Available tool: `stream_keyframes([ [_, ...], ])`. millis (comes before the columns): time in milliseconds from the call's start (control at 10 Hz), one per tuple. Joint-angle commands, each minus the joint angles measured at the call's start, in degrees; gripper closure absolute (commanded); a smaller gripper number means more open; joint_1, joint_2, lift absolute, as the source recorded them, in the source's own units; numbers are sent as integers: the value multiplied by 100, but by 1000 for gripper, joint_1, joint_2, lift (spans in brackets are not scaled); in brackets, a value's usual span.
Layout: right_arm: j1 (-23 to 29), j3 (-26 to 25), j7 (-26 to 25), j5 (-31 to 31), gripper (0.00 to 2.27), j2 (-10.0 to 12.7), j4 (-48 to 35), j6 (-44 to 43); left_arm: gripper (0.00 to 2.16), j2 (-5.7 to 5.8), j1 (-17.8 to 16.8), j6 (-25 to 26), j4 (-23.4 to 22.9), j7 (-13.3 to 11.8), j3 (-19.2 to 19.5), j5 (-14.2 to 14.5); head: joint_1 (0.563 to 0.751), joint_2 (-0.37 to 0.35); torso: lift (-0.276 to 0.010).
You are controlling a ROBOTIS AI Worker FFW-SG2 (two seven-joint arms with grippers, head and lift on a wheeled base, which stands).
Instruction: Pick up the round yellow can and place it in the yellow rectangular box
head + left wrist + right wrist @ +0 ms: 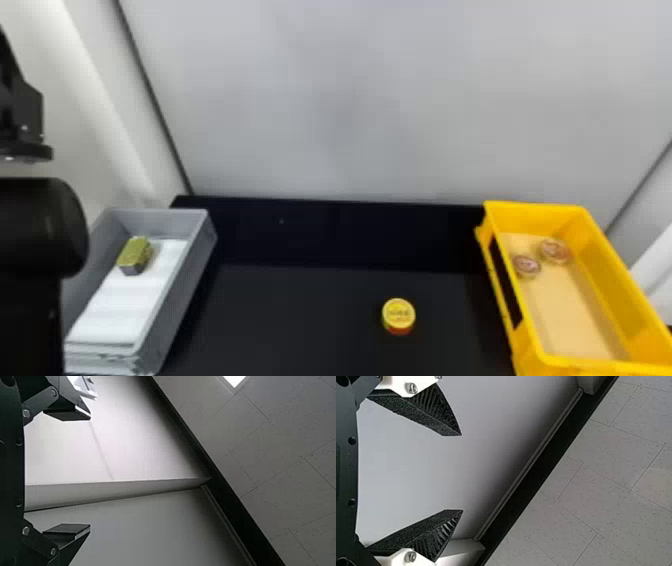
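The round yellow can (398, 316) stands upright on the black table, right of the middle in the head view, its lid yellow and its lower side red. To its right is the yellow rectangular box (520, 320), which holds two small round cans (526, 266). My left arm is raised at the head view's left edge. In the left wrist view my left gripper (90, 471) is open with nothing between its fingers. My right gripper (462, 473) is also open and holds nothing, facing wall and ceiling in its wrist view.
A grey bin (187, 280) stands at the left of the table (300, 320), with white sheets and a greenish-gold block (135, 254) inside. Behind the table rises a pale grey wall (350, 100).
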Motion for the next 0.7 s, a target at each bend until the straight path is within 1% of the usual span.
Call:
stream_keyframes([
  [0,14,-1,-9,0,96,-15,-8,-17,254,-4,9,9,-9,0,5,0,663,54,-10],
  [400,5,25,-9,0,91,-6,-17,132,246,-13,9,9,-9,0,-4,0,663,54,-10],
  [500,-39,60,-44,-308,93,-6,-52,484,246,-13,9,9,-9,0,-13,0,663,54,-10],
  [600,-83,34,-238,-950,93,46,-167,1223,246,-22,9,9,-9,0,-22,0,663,54,-10],
])
